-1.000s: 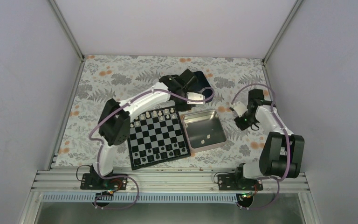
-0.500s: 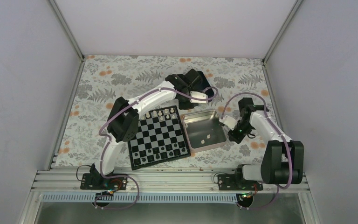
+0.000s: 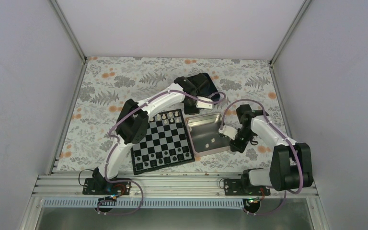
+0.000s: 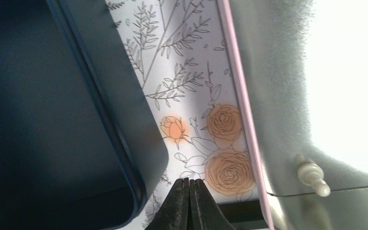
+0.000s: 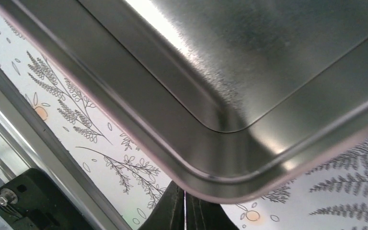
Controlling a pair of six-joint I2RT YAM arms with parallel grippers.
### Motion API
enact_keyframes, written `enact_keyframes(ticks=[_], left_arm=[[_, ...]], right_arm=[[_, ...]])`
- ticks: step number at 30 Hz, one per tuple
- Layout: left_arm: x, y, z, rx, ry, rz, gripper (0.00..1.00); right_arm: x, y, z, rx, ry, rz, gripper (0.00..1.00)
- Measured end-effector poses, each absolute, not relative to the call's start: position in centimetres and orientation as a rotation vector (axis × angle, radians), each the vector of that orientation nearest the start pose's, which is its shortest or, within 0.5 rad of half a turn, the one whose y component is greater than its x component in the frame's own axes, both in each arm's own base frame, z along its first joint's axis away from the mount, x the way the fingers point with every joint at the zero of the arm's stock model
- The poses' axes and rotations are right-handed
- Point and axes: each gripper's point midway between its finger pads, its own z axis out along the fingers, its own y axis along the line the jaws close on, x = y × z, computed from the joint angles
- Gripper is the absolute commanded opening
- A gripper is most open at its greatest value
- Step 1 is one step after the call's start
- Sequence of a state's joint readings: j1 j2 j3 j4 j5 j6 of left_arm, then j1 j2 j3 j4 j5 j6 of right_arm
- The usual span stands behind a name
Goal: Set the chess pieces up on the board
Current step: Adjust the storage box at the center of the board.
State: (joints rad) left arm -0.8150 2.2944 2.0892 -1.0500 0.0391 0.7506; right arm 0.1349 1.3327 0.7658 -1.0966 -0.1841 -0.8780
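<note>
The board (image 3: 163,142) lies flat at centre left. Several cream-white chess pieces (image 3: 168,116) stand along its far row, and tiny black pieces line its near rows. Three more cream pieces (image 3: 211,142) lie in the silver tin (image 3: 210,125); one of them shows in the left wrist view (image 4: 311,175). My left gripper (image 3: 190,108) is shut and empty (image 4: 190,181), over the cloth between the dark blue box (image 4: 52,110) and the tin's rim (image 4: 242,110). My right gripper (image 3: 234,145) is shut and empty (image 5: 185,192), at the tin's near right corner (image 5: 230,184).
The dark blue box (image 3: 203,84) sits behind the tin, partly under my left arm. The floral cloth (image 3: 115,81) covers the table. A metal frame rail (image 3: 172,184) runs along the near edge and also shows in the right wrist view (image 5: 24,139).
My right arm has swung left and nearer, from right of the tin to its near right corner. My left arm's elbow has shifted right; its gripper stays near the blue box.
</note>
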Motion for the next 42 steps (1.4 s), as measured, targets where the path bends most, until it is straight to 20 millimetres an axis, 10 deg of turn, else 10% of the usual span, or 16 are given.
enact_keyframes(ticks=[21, 42], left_arm=[[32.8, -37.0, 7.0, -2.388, -2.296, 0.136, 0.02], [27.9, -38.0, 6.6, -2.419, -2.113, 0.16, 0.02]], right_arm=[[17.8, 6.6, 3.6, -1.475, 2.761, 0.337, 0.04], [27.8, 2.6, 5.8, -1.151, 2.738, 0.077, 0.04]])
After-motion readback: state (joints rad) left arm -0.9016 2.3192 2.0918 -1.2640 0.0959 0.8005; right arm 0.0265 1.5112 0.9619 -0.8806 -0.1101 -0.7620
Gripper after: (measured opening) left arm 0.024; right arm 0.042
